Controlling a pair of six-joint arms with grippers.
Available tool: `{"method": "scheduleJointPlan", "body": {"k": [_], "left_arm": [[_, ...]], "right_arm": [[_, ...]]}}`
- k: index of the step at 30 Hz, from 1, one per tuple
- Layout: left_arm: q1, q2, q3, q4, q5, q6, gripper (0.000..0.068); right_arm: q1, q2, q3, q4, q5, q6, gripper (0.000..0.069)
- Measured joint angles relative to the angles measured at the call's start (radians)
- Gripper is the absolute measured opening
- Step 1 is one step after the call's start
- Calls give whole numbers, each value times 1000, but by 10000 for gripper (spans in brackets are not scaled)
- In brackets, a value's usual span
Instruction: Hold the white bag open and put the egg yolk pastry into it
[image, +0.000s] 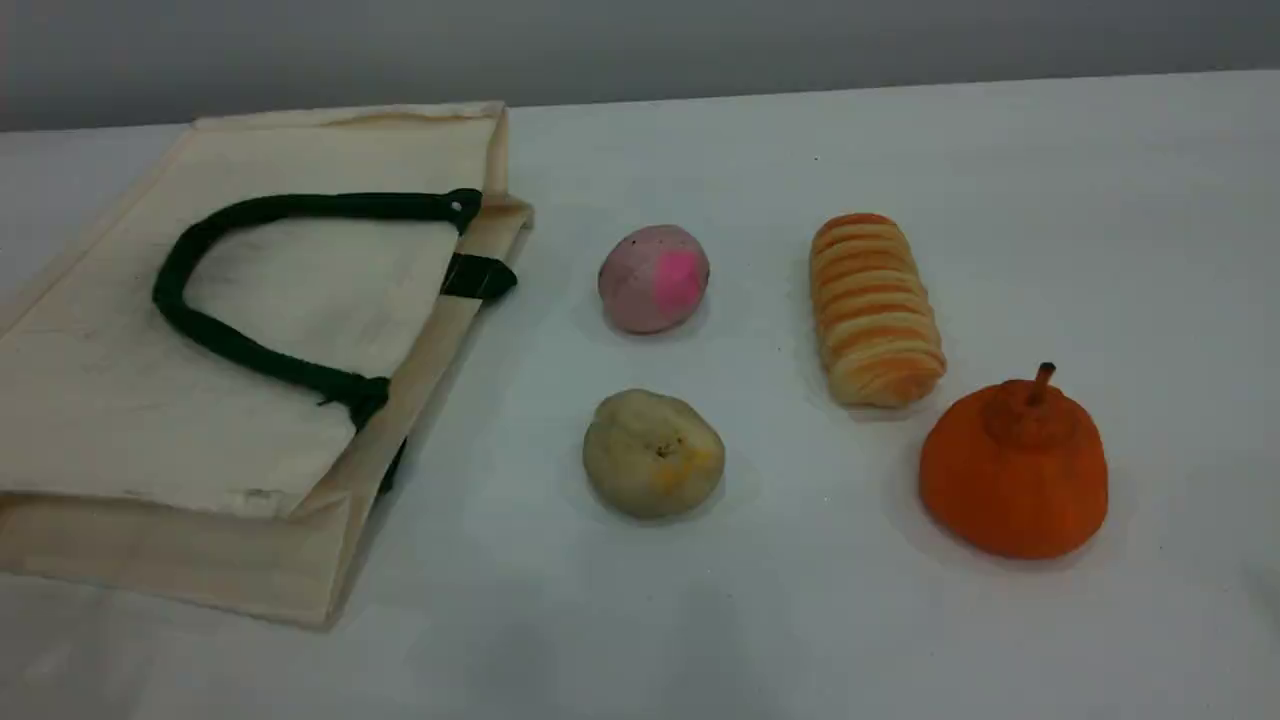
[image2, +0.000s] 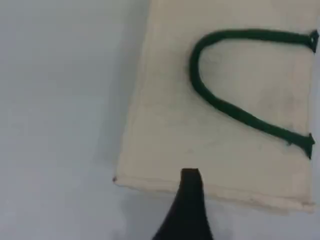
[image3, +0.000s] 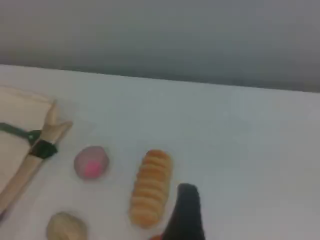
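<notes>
The white bag (image: 200, 330) lies flat on the left of the table, its dark green rope handle (image: 230, 345) resting on top and its rim facing right. The egg yolk pastry (image: 653, 455), a pale beige dome with a yellow patch, sits just right of the bag's rim. Neither arm shows in the scene view. In the left wrist view, my left gripper (image2: 190, 176) hovers over the bag's (image2: 225, 140) edge with nothing in it. In the right wrist view, my right gripper (image3: 187, 190) hangs beside the long roll, holding nothing, and the pastry (image3: 65, 227) is at the lower left.
A pink-spotted ball (image: 653, 278) lies behind the pastry. A ridged orange-striped roll (image: 875, 308) lies to the right. An orange pumpkin-like piece with a stem (image: 1013, 470) stands nearest the right front. The table's far edge meets a grey wall.
</notes>
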Motion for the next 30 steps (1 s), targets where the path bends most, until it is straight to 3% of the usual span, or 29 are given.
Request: {"method": "scheduleJointPlan", "body": {"k": [11, 21, 30], "left_arm": [[2, 322, -118, 28, -85, -32, 581], [2, 595, -280, 27, -78, -34, 581], [3, 786, -309, 31, -162, -52, 581]], "right_arm": [[0, 214, -7, 6, -62, -1, 575], [-2, 363, -7, 0, -112, -17, 575], [-2, 486, -7, -4, -156, -17, 575]]}}
